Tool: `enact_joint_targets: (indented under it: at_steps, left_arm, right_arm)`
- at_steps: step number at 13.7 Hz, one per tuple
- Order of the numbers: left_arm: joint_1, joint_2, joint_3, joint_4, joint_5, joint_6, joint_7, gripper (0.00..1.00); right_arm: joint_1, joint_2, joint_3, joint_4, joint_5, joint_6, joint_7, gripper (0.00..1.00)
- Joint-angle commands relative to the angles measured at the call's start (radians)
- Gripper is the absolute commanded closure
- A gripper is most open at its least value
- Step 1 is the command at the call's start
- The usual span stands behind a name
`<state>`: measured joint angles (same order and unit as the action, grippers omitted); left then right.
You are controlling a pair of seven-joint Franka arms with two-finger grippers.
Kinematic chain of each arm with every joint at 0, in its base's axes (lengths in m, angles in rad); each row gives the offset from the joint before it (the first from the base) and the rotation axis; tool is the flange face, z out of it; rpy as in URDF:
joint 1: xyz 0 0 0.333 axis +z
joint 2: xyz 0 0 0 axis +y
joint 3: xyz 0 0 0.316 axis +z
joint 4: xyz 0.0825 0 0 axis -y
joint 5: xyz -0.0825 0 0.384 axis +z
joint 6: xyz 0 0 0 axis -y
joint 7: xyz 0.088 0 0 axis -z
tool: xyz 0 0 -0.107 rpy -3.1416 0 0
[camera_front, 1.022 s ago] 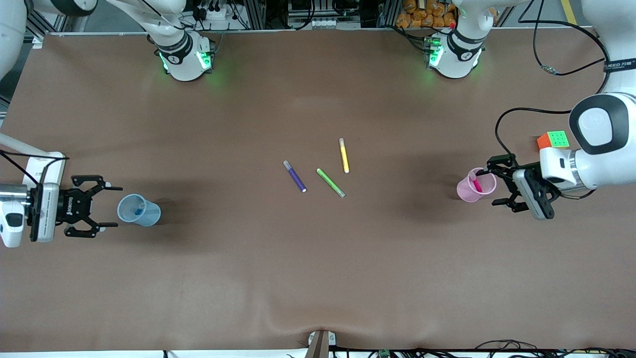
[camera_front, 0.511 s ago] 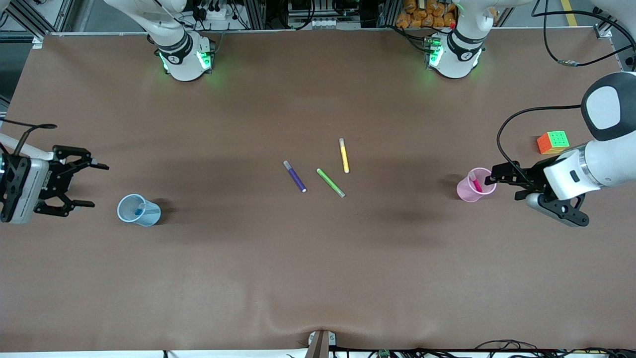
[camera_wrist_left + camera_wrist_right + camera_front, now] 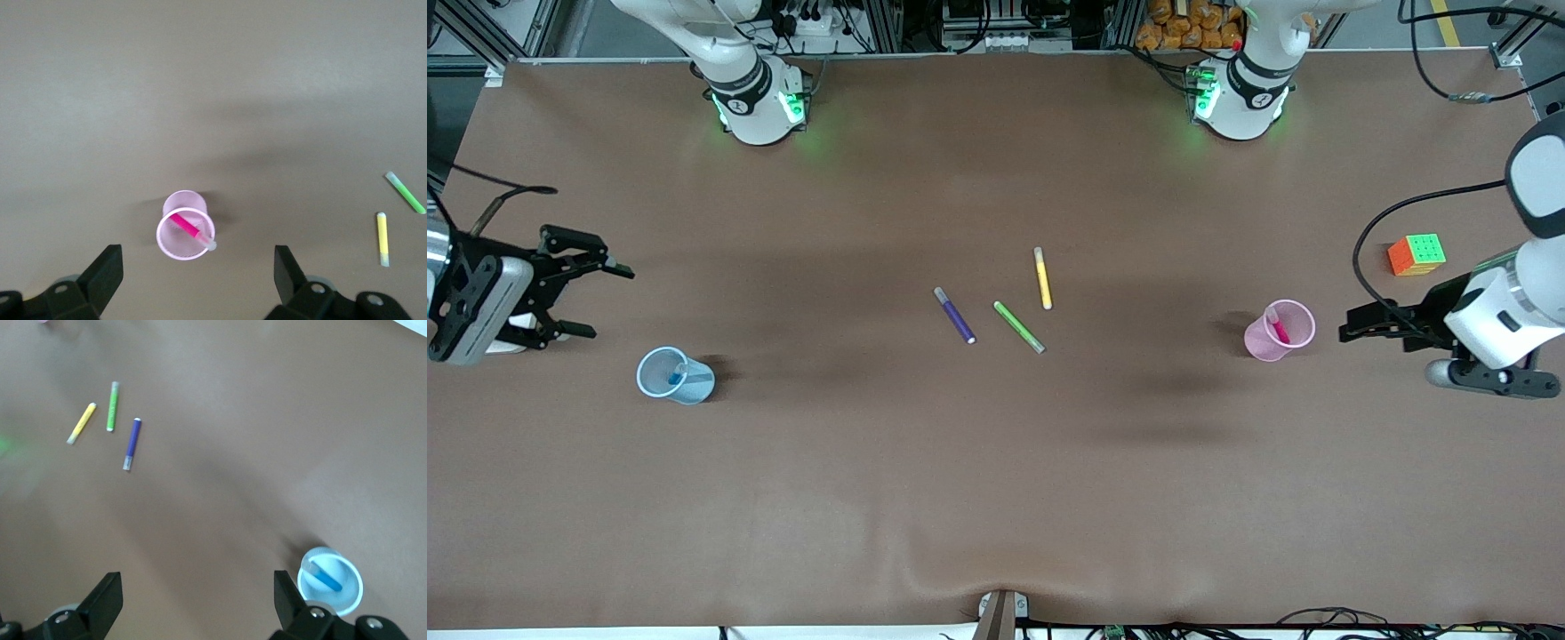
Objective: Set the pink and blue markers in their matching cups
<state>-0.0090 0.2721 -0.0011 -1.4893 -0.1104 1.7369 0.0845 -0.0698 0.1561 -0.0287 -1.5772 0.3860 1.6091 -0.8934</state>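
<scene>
Both grippers have drawn back from the cups: left gripper [image 3: 1352, 325] and right gripper [image 3: 605, 298] hang near opposite table [image 3: 996, 498] ends, fingers spread. Pink marker [image 3: 1278, 329] stands in pink cup [image 3: 1264, 345], blue marker [image 3: 675, 374] in blue cup [image 3: 695, 385]. No writing is legible.

Each wrist view's edge cuts off its own claw's finger bases

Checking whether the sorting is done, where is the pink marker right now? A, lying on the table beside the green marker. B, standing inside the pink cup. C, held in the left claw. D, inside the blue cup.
B: the pink marker leans inside the pink cup, and the open left claw holds nothing.
</scene>
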Motion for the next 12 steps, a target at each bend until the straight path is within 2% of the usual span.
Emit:
enact_joint_targets:
  at_steps: [1,2,4,7,12]
  left_arm:
    - [-0.011,-0.034,-0.007,0.034,0.053,-0.049,-0.186,0.00]
    - [-0.014,-0.045,-0.013,0.034,0.078,-0.051,-0.271,0.00]
    - [-0.031,-0.060,-0.020,0.034,0.118,-0.083,-0.318,0.00]
    - [-0.031,-0.062,-0.020,0.032,0.118,-0.112,-0.327,0.00]
    - [-0.025,-0.105,-0.020,0.029,0.117,-0.144,-0.325,0.00]
  right_arm:
    - [0.028,-0.093,-0.002,-0.113,-0.068,0.049,0.160,0.00]
    - [0.030,-0.098,-0.002,-0.113,-0.081,0.049,0.213,0.00]
    - [0.031,-0.102,0.000,-0.112,-0.124,0.049,0.347,0.00]
    - [0.056,-0.138,0.007,-0.106,-0.264,0.054,0.557,0.00]
    - [0.045,-0.187,-0.002,-0.109,-0.299,0.034,0.691,0.00]
